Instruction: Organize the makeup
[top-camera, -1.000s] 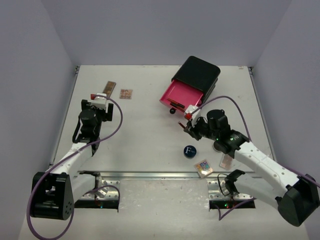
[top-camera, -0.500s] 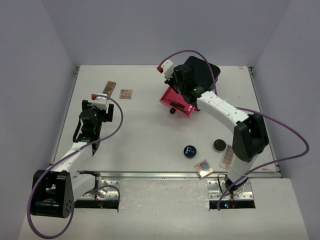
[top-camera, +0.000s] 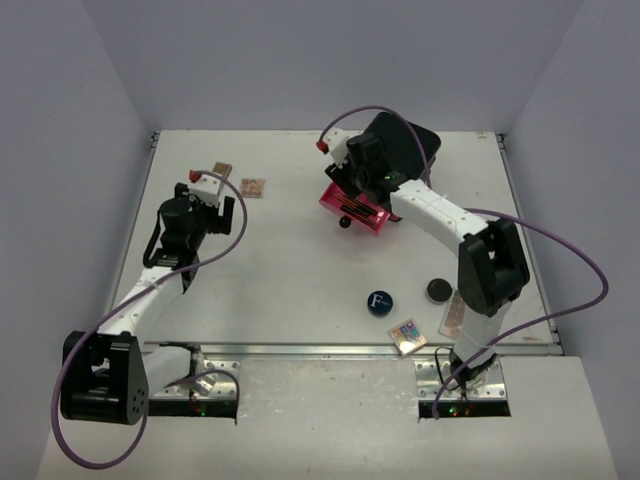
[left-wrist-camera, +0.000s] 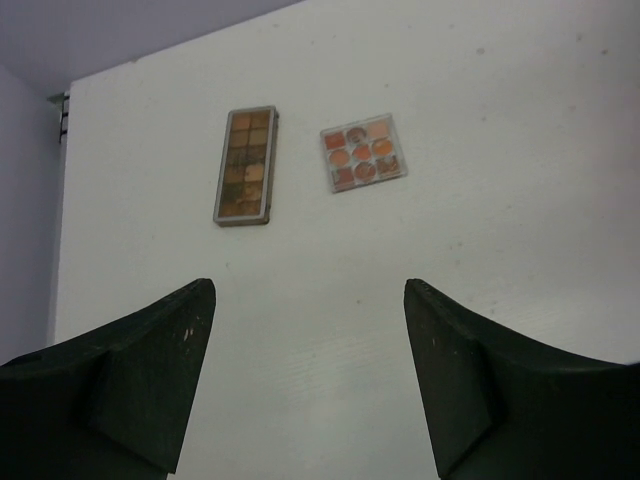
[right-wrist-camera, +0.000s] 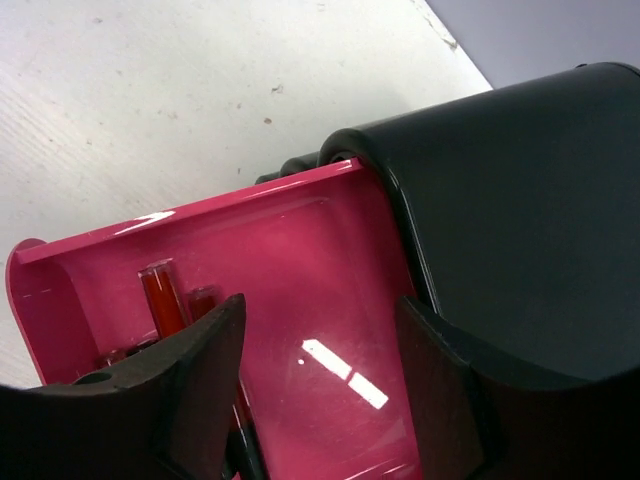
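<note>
My right gripper (right-wrist-camera: 318, 320) (top-camera: 352, 192) is open above the pink drawer (right-wrist-camera: 300, 250) (top-camera: 368, 212) pulled out of the black box (top-camera: 402, 143). Nothing sits between its fingers. Red pencils (right-wrist-camera: 165, 298) lie in the drawer beside the left finger. My left gripper (left-wrist-camera: 310, 300) (top-camera: 200, 202) is open and empty over bare table. Ahead of it lie a long brown palette (left-wrist-camera: 246, 165) (top-camera: 222, 170) and a small square orange palette (left-wrist-camera: 363, 152) (top-camera: 252, 187). Near the front right rest a blue compact with a white "F" (top-camera: 379, 301), a black compact (top-camera: 437, 290), a multicoloured palette (top-camera: 407, 336) and a brown palette (top-camera: 453, 315).
The black box (right-wrist-camera: 520, 190) stands at the back right, its drawer open toward the table's middle. A small black knob (top-camera: 345, 222) sits at the drawer's front. Grey walls close the table on three sides. Cables loop over both arms.
My right arm swung from beside the blue compact to the pink drawer and opened its jaws there. My left arm has crept toward the two palettes.
</note>
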